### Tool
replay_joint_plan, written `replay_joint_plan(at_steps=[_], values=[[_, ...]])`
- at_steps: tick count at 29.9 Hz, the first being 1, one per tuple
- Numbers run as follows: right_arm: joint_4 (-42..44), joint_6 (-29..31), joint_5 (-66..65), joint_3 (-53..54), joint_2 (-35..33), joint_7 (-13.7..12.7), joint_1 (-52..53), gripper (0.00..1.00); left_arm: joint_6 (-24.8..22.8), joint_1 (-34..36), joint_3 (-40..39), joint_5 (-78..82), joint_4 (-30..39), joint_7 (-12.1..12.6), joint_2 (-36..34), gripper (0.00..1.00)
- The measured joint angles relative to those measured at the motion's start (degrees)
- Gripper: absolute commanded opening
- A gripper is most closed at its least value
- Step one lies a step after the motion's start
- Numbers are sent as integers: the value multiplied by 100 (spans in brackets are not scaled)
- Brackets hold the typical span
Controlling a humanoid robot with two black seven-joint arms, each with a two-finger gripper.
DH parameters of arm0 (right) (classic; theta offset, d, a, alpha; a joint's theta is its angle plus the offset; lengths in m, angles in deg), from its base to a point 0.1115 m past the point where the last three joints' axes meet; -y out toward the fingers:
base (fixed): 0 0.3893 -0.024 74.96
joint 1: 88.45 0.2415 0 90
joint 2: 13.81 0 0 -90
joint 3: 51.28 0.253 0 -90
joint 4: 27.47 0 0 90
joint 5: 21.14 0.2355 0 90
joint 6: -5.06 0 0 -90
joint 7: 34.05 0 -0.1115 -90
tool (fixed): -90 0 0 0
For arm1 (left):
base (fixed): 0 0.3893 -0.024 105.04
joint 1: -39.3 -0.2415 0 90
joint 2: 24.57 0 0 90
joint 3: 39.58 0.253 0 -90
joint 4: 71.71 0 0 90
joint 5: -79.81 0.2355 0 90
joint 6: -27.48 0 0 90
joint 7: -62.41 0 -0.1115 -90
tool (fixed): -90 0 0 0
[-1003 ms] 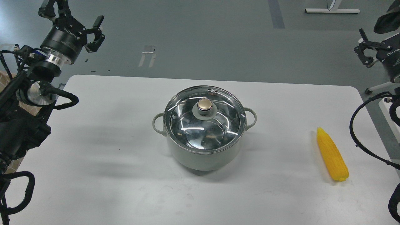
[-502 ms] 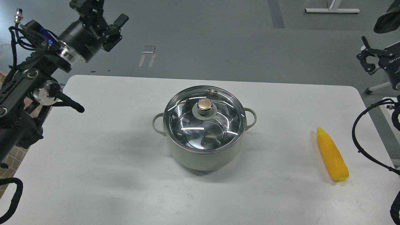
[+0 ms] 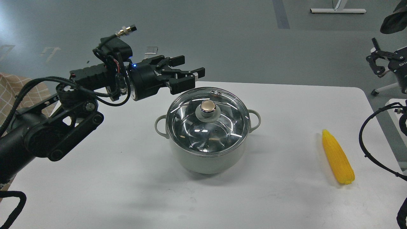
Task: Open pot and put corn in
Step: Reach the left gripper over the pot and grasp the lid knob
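Observation:
The pale grey-green pot (image 3: 206,159) stands at the middle of the white table (image 3: 95,190), covered by its glass lid (image 3: 206,127) with a gold knob (image 3: 208,106). The yellow corn (image 3: 337,156) lies on the table at the right, pointed end away from me. My left gripper (image 3: 192,70) is open and empty, held level just above and behind the lid's far left edge, left of the knob. My right gripper (image 3: 375,58) is open and empty at the right edge of the view, off the table and well above the corn.
The grey floor lies beyond the table's far edge. A white stand base (image 3: 337,11) is on the floor at the top right. Black cables (image 3: 369,140) of my right arm hang near the table's right edge.
My left arm has swung from the far left corner to the right and down, bringing its gripper close to the lid. The right gripper drifted slightly right. Pot and corn have not moved.

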Motion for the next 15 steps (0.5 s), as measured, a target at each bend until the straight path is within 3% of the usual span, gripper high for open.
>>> replay_joint_plan(at_steps=[4,7,15], values=[[-7,0,0,22,-6,0,-71,100,185,9,443,213,108,-18,28,84],[-11,0,0,51,-12,0,-113,100,219,-10,619,330,226,-11,41,76],[-12,0,0,105,-22,31,-155,100,284,-102,717,829,157,13,234,75]])
